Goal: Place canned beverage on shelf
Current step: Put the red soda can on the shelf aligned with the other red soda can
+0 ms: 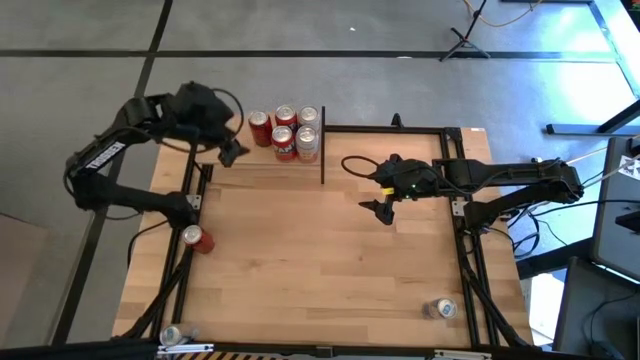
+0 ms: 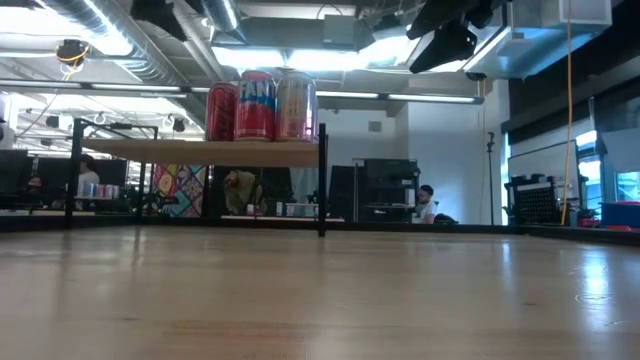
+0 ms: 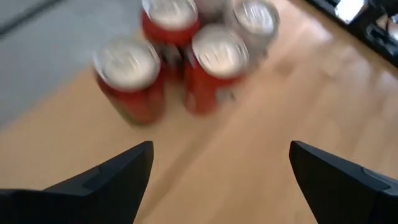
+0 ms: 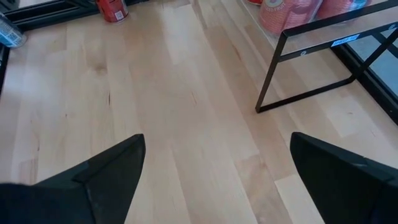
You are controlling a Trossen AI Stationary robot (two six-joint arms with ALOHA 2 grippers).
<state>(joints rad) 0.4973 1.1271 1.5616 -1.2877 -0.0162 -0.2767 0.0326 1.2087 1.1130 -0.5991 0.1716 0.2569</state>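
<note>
Light-wood bench (image 1: pixel 320 260) carries a red can (image 1: pixel 197 238) at its left edge and a silver can (image 1: pixel 440 309) near the front right. Right hand (image 1: pixel 384 210) open above mid-bench. Left hand (image 1: pixel 232 152) open just beside five cans (image 1: pixel 285 130) clustered on the raised light-wood shelf (image 2: pixel 200 152).

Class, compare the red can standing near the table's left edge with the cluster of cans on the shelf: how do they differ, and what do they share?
The lone red can sits on the tabletop; the clustered cans sit on the raised shelf. The lone can stands upright, as do the clustered cans. The lone can is apart from everything; the clustered cans are packed together, beside the left gripper, whose fingers are open. Shared: all are beverage cans, and several are red.
</note>
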